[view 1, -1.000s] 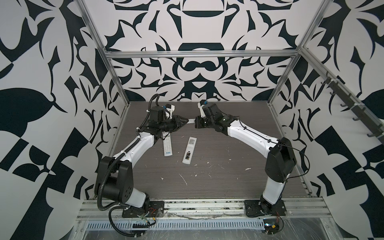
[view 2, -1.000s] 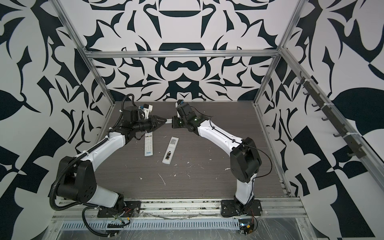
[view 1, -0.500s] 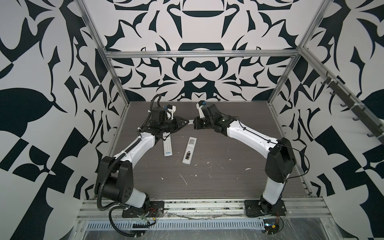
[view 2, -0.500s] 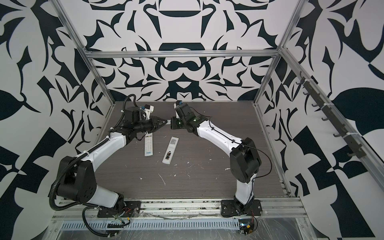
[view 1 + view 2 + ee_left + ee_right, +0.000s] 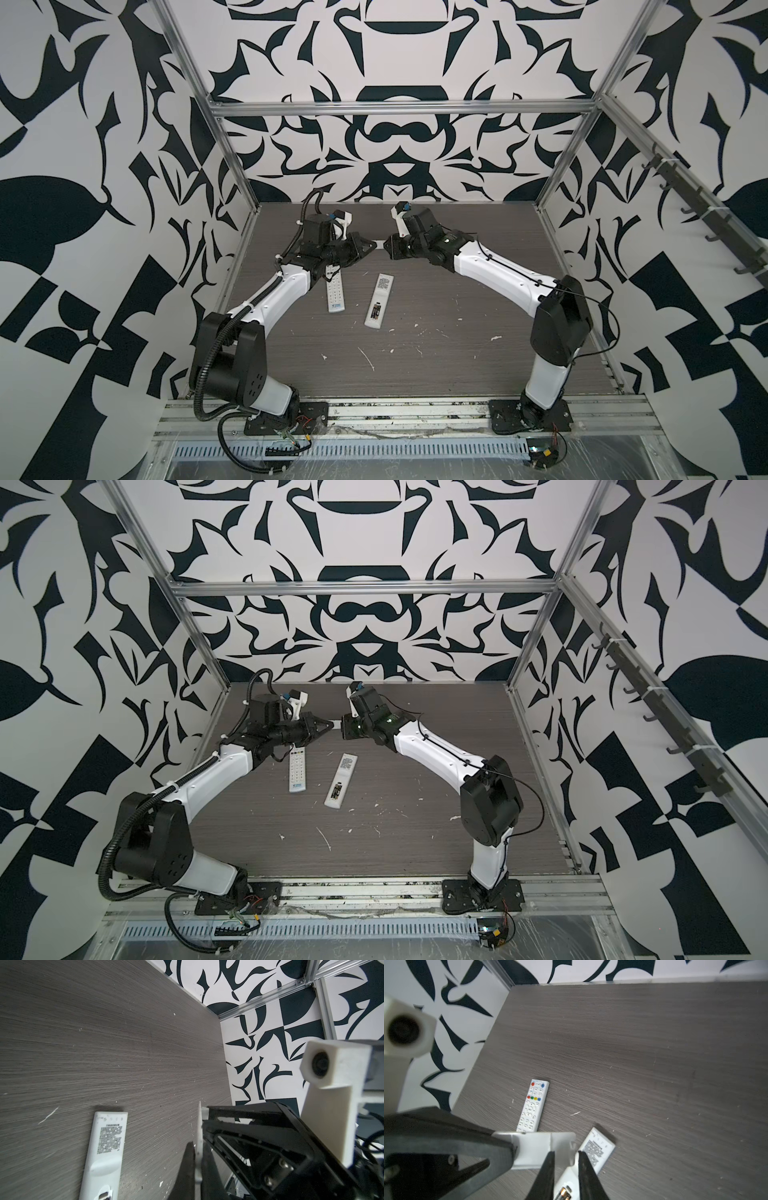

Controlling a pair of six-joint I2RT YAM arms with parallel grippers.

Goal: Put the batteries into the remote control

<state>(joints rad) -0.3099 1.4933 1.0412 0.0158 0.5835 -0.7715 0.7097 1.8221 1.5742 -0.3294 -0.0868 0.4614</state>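
Remote: lengthwise front-to-back, batteries toward bench front
Beside: 1 button-up remote
My left gripper: pinching cover
My right gripper: parted

Mostly plastic and metal on a dull, wood-look table.

The table looks like dark grey wood with fine lines, dull and a bit scratched. The buttons-up remote and the face-down remote are smooth white plastic. The lid is pale, smooth plastic. The left gripper is dull black plastic. The battery has a shiny gold band. The frame bars are silver metal. The arm shells are shiny white plastic. The walls look flat and dull.
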